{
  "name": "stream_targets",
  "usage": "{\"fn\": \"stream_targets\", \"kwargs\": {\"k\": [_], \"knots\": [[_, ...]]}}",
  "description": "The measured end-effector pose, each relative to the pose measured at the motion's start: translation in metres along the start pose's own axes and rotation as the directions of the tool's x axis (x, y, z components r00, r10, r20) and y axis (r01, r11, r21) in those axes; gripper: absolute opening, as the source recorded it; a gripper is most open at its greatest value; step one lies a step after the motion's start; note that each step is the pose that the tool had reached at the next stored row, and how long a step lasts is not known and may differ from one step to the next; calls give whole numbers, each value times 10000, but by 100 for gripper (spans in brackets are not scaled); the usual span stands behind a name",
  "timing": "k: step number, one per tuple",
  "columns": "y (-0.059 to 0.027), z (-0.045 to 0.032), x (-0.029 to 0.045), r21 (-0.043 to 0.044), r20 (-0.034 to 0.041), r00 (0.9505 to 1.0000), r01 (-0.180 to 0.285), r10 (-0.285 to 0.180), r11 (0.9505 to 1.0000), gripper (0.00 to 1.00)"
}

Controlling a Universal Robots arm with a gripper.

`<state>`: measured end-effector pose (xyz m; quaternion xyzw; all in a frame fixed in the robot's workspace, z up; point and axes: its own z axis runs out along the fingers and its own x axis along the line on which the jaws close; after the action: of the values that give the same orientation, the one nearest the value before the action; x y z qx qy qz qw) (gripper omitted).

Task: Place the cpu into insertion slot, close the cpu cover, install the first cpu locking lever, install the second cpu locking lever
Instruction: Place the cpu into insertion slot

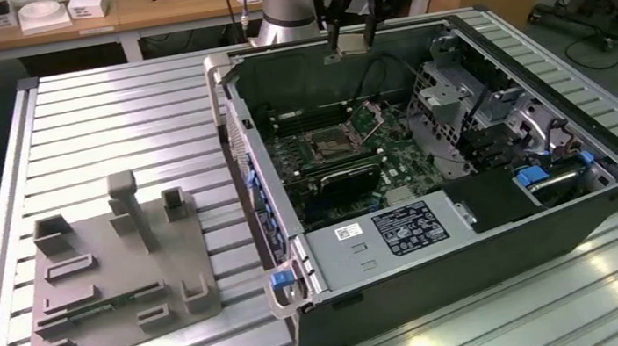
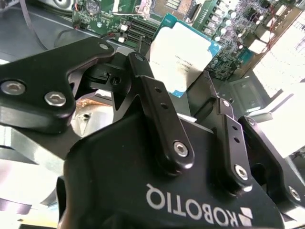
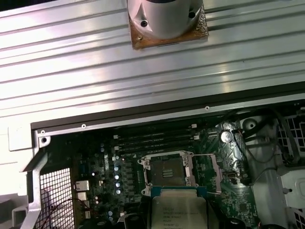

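Clamps the cpu [image 1: 348,47] by two opposite edges in the closed-down gripper [image 1: 349,37], level, metal top up, square with no long axis, just inside the computer case [image 1: 443,298] wall nearest the arm [image 1: 286,3], about level with its rim, the first wrist view adding the open insertion slot [image 3: 167,171] and swung-back cpu cover [image 3: 216,172] beneath.

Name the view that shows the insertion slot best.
The first wrist view: the slot lies open and whole, seen nearly head-on. The exterior view shows it from farther off, inside the case; the second wrist view cuts it off at the picture's edge.
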<state>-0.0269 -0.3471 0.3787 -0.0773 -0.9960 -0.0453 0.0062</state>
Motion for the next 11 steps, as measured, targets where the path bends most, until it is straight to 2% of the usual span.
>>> {"fn": "stream_targets", "kwargs": {"k": [5,9,11], "knots": [[-1,4,4,-14,62,9975,-699,699,9976,54],[-11,8,69,-20,74,9967,-812,812,9967,54],[-12,7,77,-17,73,9966,-815,815,9967,54]]}}
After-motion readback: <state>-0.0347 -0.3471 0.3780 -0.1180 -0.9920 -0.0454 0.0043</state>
